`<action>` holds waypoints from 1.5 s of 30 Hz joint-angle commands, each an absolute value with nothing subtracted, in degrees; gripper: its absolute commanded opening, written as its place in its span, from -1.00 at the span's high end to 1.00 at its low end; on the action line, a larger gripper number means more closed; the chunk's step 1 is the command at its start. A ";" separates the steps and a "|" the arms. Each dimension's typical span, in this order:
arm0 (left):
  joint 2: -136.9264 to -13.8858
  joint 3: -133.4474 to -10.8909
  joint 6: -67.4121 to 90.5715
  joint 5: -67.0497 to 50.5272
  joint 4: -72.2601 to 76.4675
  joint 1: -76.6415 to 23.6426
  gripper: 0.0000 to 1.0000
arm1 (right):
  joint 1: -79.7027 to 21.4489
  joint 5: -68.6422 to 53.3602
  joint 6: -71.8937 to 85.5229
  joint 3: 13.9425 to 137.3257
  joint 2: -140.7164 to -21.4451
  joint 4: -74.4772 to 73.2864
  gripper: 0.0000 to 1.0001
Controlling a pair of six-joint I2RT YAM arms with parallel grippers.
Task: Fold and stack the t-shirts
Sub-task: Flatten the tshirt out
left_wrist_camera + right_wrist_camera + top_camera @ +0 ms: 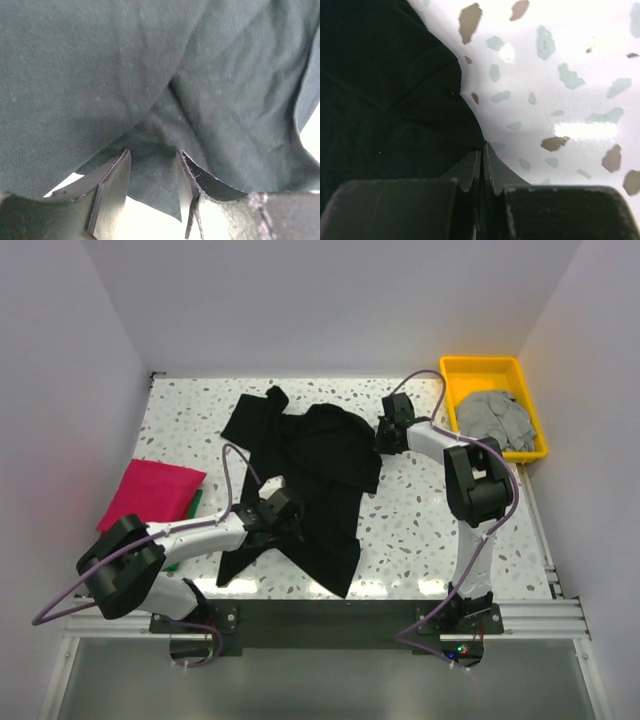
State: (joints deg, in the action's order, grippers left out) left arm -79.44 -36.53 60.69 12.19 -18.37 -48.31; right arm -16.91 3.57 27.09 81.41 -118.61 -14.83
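The black t-shirt (320,470) lies crumpled and spread across the middle of the frame in the top view, one sleeve reaching toward the upper left and its lower part trailing toward the bottom centre. The left gripper (283,512) sits on the shirt's lower left part. In its wrist view the fingers (112,190) stand a narrow gap apart with a fold of the dark cloth between them; whether they actually clamp it I cannot tell, as the cloth fills nearly the whole view. The right gripper (386,432) is at the shirt's right edge, upper right of centre. Its jaws are pressed together, the tips touching the very border of the cloth where it meets the speckled table (420,520). At the left of the frame a magenta t-shirt (150,490) lies folded, with a sliver of a green t-shirt (193,504) showing under its right edge. In the upper right corner a grey t-shirt (495,415) lies bunched inside a yellow tray (480,365).
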 commanded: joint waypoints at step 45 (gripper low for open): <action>-67.51 -34.73 59.14 18.47 -33.85 -15.82 -0.75 | -0.17 -5.71 29.18 49.13 -74.80 -22.68 0.49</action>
State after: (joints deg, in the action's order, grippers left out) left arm -69.91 -39.38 54.41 20.14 -35.66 -16.60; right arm -0.10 -2.83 28.21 49.82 -77.45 -24.64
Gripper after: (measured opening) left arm 0.890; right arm 0.250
